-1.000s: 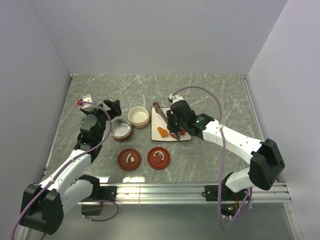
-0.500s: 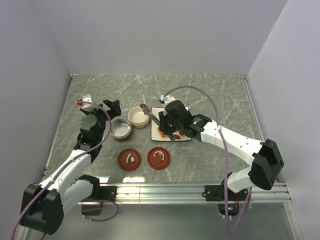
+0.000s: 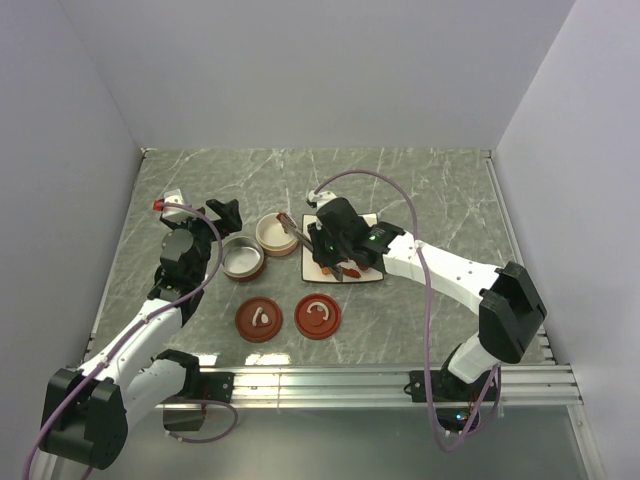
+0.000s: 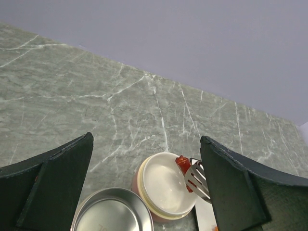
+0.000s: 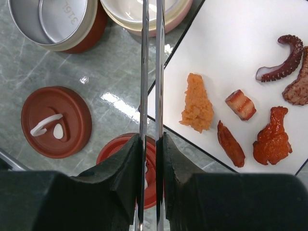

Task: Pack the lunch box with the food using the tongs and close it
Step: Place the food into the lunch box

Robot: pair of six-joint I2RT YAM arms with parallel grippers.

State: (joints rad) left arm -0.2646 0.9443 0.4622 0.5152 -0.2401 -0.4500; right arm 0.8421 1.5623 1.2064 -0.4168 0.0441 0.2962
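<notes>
We see R gripper (image 5: 151, 144) clamped on tongs (image 5: 145, 72) at white plate's (image 5: 231, 53) left edge, tips holding red food (image 4: 182, 162) over cream bowl (image 4: 161, 185) beside plate. L gripper (image 4: 147, 180), farther left, gapes wide.

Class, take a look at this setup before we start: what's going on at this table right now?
The right gripper is clamped on the metal tongs, whose tips hold a red piece of food at the rim of the cream bowl. Several more pieces lie on the white plate. The left gripper hangs open near the steel container, holding nothing. Both red-brown lids lie on the table.
</notes>
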